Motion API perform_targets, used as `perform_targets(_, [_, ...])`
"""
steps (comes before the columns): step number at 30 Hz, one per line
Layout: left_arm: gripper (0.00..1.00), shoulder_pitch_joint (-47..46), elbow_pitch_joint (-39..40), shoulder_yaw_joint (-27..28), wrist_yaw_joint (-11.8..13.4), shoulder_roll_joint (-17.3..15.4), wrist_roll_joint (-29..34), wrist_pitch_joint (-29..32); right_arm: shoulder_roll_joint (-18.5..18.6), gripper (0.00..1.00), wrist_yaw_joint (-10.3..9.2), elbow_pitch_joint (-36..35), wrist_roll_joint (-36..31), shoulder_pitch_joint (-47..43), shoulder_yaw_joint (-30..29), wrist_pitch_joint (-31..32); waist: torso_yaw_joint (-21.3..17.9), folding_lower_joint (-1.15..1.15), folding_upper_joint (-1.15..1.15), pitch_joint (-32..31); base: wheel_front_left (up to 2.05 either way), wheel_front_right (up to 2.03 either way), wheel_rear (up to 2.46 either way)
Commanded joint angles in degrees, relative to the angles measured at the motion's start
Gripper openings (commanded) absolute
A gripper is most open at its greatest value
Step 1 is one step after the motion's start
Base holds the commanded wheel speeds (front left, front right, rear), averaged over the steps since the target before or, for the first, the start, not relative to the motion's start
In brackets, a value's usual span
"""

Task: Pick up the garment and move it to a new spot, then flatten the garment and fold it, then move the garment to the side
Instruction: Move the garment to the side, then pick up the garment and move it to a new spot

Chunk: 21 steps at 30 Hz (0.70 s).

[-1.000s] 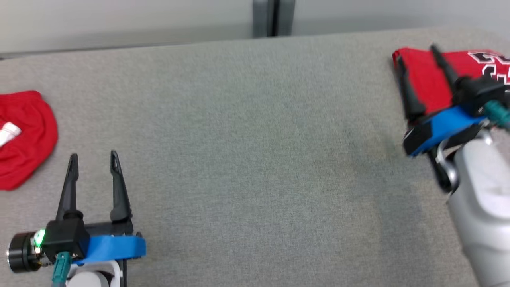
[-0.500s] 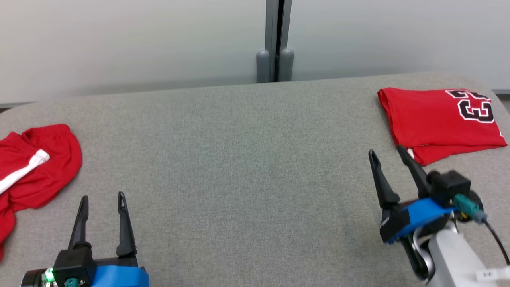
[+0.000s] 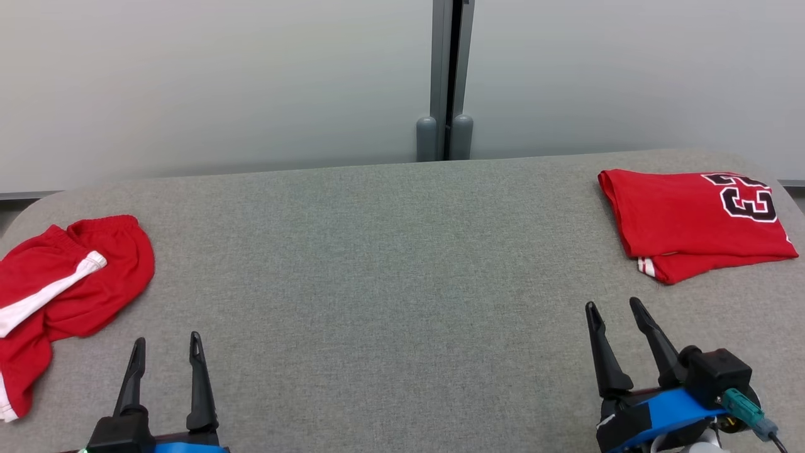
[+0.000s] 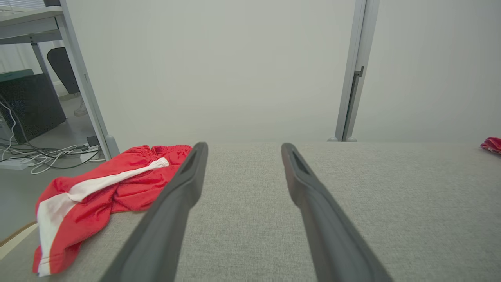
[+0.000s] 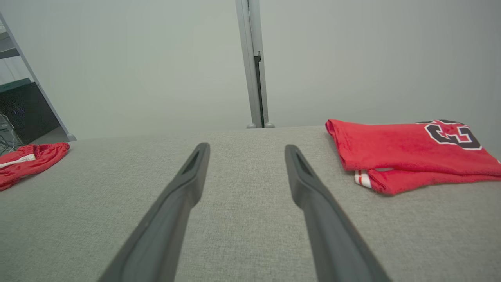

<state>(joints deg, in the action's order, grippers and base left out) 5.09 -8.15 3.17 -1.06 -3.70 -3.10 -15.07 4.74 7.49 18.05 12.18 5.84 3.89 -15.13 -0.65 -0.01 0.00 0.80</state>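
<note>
At the near edge of the desk (image 3: 390,270), the left tool (image 3: 167,340) and the right tool (image 3: 612,304) each have their two dark fingers apart, pointing away from the robot, with nothing between them. Just beyond the right tool, near the right end of the desk, the red jersey (image 3: 685,217) lies folded flat with a black number on its far right part, and it does not touch the fingers. At the left end the red shorts (image 3: 69,283) with a white stripe lie crumpled, and behind the desk is a pale wall (image 3: 220,82) with a grey post (image 3: 448,75).
</note>
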Motion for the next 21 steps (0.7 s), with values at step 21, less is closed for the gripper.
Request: perform_targets(21, [1.00,-0.32,-0.46,1.21,-0.80,0.27,0.93,-0.14,-1.82,1.00,0.01,-1.60,-0.64,-3.71,-1.30,0.00,0.84,0.01,0.00,0.77,0.00,0.00,0.00])
